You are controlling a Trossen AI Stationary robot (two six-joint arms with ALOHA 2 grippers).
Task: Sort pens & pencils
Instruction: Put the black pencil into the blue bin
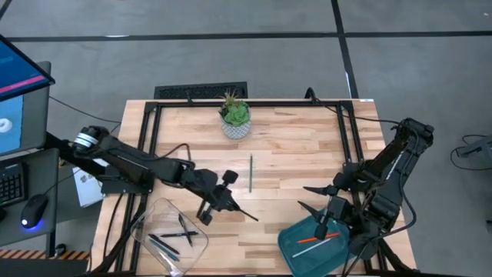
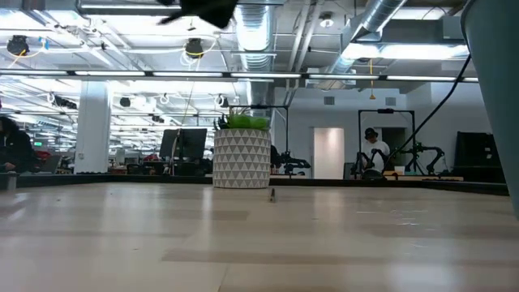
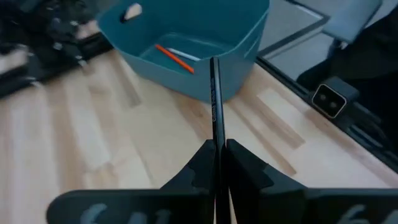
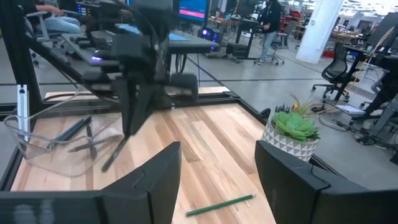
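Wood planks of the table (image 1: 307,146) are filling the low view right up to the lens, and you are working across that whole surface with two bins at the near edge. You are carrying the risk mainly at the teal bin (image 1: 315,245), the larger container, already holding an orange-red pencil (image 1: 317,239): your right gripper (image 1: 332,211) is hovering well above its rim with fingers spread and nothing between them, so a careless swing could be knocking the bin. Your clear tray (image 1: 171,229), beside the left arm, is holding a few dark pens (image 1: 178,235), and its thin wall looks likely to slide if nudged.

Your left gripper (image 1: 219,198) is clamping a black pen (image 3: 215,102) near one end, above the table between the two bins. Most of the pen's length is sticking out past the fingertips, so it could be pivoting in the grip or catching a bin rim as you are lowering it. Sending it to the wrong bin is also possible; I can't tell which bin it belongs in.

Smallest, a green pencil (image 1: 250,172) is lying alone mid-table near the potted plant (image 1: 235,115), easy to roll away.
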